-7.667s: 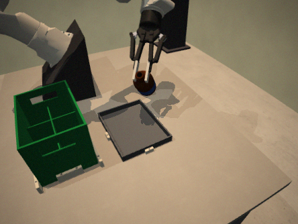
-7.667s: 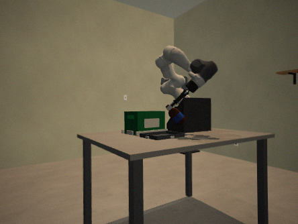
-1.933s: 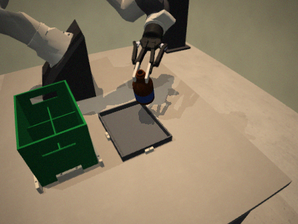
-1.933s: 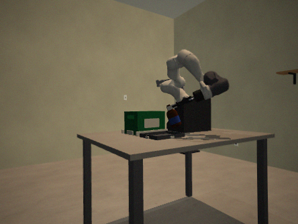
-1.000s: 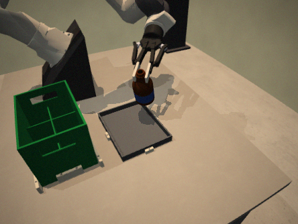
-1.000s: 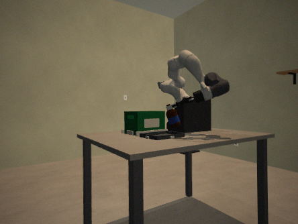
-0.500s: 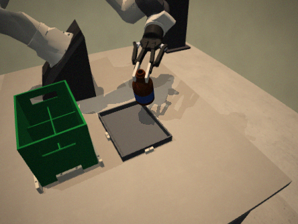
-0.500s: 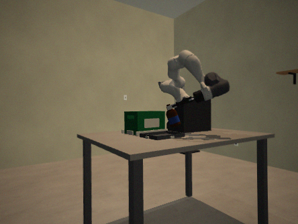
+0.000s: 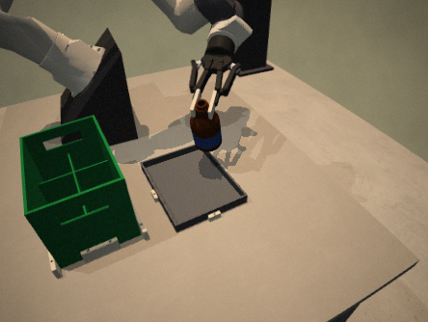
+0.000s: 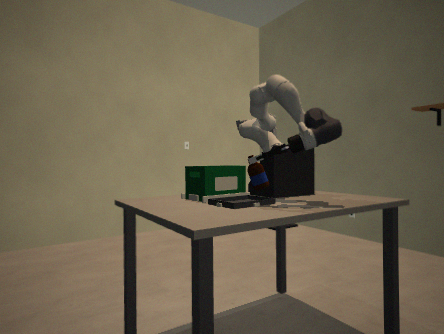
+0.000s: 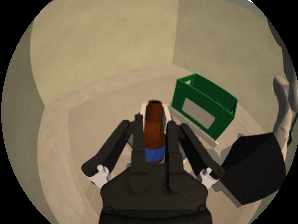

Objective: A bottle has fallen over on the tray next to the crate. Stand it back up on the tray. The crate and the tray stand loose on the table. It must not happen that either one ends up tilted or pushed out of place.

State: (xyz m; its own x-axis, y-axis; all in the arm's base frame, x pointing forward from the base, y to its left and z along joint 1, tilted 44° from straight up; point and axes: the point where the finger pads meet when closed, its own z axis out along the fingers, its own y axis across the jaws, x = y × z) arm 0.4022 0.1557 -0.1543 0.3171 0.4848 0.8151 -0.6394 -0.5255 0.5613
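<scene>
1. Noted nearest the wrist camera: gripper [image 9: 202, 108] [image 10: 251, 159] [image 11: 156, 111], dark with pale fingertips, pinching the neck of the brown bottle.
2. Found bottle [image 9: 206, 130] [image 10: 259, 177] [image 11: 154, 132] held clear of the surfaces below, just beyond the tray's far edge in the top view. Tilted, mouth up, blue band low on the body. Not standing on the tray.
3. Seen below: tray [image 9: 193, 188] [image 10: 235, 204], dark, low-rimmed, lying flat. Partly crossed by shadow near the far corner.
4. Observed beside the tray, apart from it: crate [image 9: 106, 227] [image 10: 194, 187] [image 11: 220, 127], green, upright, divided inside by crossed partitions.
5. Marked along the outer sides of both: pale blocks [image 9: 214, 215], low and small.
6. Recorded under all: table [image 9: 299, 241] [image 10: 215, 220] [image 11: 85, 125], tan-topped, dark-legged.
7. Logged behind the crate in the top view: pedestal [image 9: 118, 106] [image 10: 295, 175] [image 11: 255, 170], black, carrying the pale arm [image 10: 287, 95].
8. Sighted farther out: wall shelf [image 10: 427, 107], brown, at the right in the exterior view.

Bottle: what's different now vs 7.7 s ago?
The bottle has swung from strongly tilted to nearly upright, with the gripper levelling out. Still held by the neck, off the tray. Crate and tray unmoved.
</scene>
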